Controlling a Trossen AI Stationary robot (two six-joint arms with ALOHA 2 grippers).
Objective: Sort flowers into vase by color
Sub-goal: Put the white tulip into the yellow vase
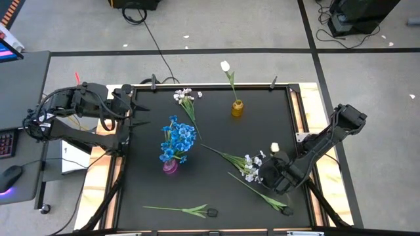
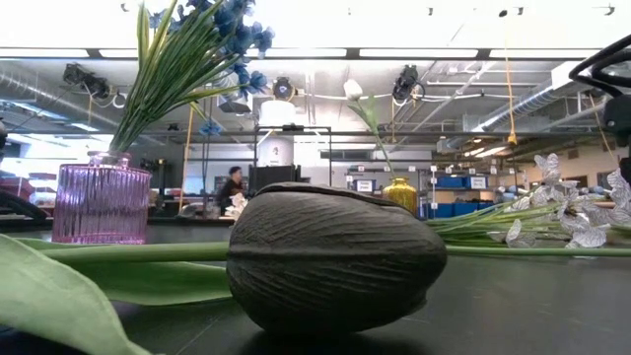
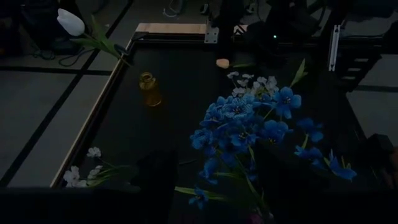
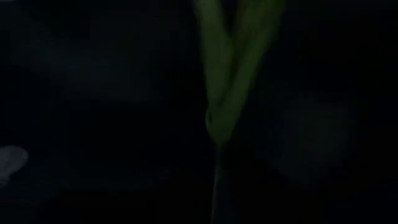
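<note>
Flowers are partly sorted, judging by how they lie. Going left to right in the high view: the left end effector waits at the counter's left edge with its fingers apart and nothing between them. Next, the blue blossoms stand bunched in the purple vase, so that colour looks done. In front of them a dark tulip lies flat on its stem. A white spray lies loose near the far edge. One white tulip stands in the yellow vase. Further right, more white sprays and a second white bud lie on the counter, unsorted. The right end effector is low over their stems; whether its fingers have closed on one I cannot tell.

The low view alone shows the ribbed glass of the purple vase and the dark tulip's head close up. The right wrist view shows a green stem with leaves right at the camera, which the overhead hides under the arm. The left wrist view shows the blue bunch from the side.
</note>
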